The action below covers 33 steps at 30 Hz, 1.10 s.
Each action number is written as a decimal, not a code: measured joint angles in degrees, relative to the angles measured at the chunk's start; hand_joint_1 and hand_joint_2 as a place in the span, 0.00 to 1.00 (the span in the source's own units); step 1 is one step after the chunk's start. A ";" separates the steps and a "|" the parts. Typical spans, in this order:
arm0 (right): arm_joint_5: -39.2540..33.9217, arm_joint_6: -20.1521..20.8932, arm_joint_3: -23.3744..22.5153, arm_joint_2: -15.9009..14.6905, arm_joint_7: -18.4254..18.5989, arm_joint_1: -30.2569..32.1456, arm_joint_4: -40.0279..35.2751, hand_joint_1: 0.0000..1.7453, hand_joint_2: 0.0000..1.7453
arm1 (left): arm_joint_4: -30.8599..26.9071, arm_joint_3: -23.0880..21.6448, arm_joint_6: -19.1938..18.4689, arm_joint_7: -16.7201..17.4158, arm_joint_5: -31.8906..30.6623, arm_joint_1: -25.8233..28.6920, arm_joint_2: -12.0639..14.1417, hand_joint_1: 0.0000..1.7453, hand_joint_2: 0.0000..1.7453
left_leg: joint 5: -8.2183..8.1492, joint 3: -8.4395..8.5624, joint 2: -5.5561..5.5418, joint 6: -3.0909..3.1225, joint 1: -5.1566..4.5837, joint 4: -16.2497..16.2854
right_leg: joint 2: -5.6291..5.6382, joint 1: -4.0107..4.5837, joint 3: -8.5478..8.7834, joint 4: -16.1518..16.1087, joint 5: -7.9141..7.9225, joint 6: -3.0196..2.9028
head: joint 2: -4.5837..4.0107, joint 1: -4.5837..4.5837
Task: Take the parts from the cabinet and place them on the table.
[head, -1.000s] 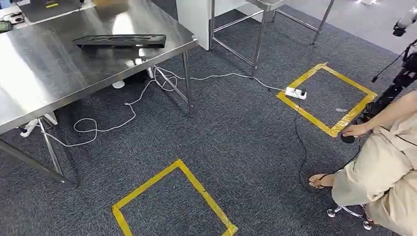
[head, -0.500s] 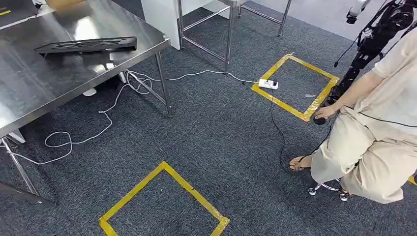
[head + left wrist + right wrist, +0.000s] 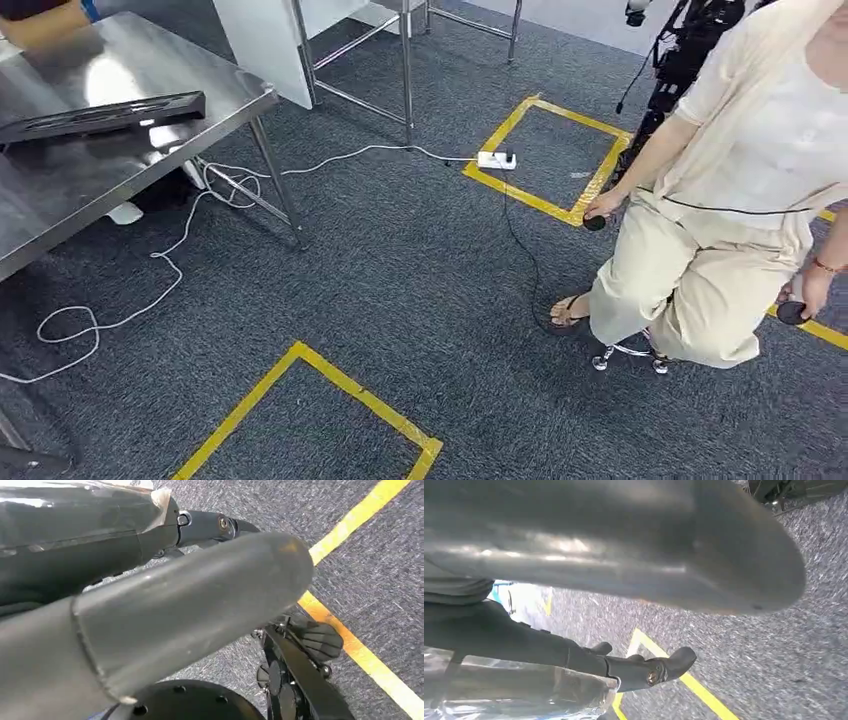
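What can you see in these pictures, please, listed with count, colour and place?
steel table: one, silver, far left of the head view.
black tray: one, lying on the table.
tape squares: two full yellow outlines on the grey carpet, one near, one far; more tape at the right edge.
power strip: one, white, on the far square's tape.
white cable: one, trailing under the table.
white cabinet: one, behind the table.
seated person: one, in beige, on a stool, a dark controller in each hand.
camera stand: one, black, behind the person.
left hand: grey thumb, dark fingers, over the carpet.
right hand: likewise.
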 joint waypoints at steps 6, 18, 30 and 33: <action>-0.20 0.00 0.00 0.09 0.35 0.01 0.00 0.00 0.00 | 0.00 0.00 0.00 0.00 -0.07 -0.08 0.00 0.00 0.00 | 3.36 4.06 -2.46 1.35 -0.91 -9.45 | 3.01 -0.09 -0.92 -0.15 0.74 1.70 | 0.00 -0.02; -0.37 -0.13 0.00 -0.07 0.48 -0.27 0.02 0.00 0.00 | 0.00 0.00 -0.17 -0.02 -0.15 -0.11 -0.13 0.00 0.00 | 3.80 4.12 5.44 2.28 -1.81 -10.21 | -8.12 0.92 0.50 -0.27 -1.16 2.71 | 0.00 1.38; -0.20 -0.17 -0.02 0.04 0.46 0.05 0.07 0.00 0.00 | 0.04 0.02 -0.33 0.09 -0.11 0.00 -0.17 0.00 0.00 | -2.01 -1.85 0.13 -0.46 0.04 3.97 | -0.84 -0.17 0.32 -0.41 0.29 -0.30 | 0.00 0.87; -0.11 -0.04 -0.02 0.00 0.48 -0.10 0.07 0.00 0.00 | 0.11 0.02 -0.13 0.11 -0.11 0.06 -0.15 0.00 0.00 | 2.64 3.17 -4.58 -1.31 1.21 -7.99 | 1.20 0.02 -0.50 1.26 -0.31 0.74 | 0.00 0.75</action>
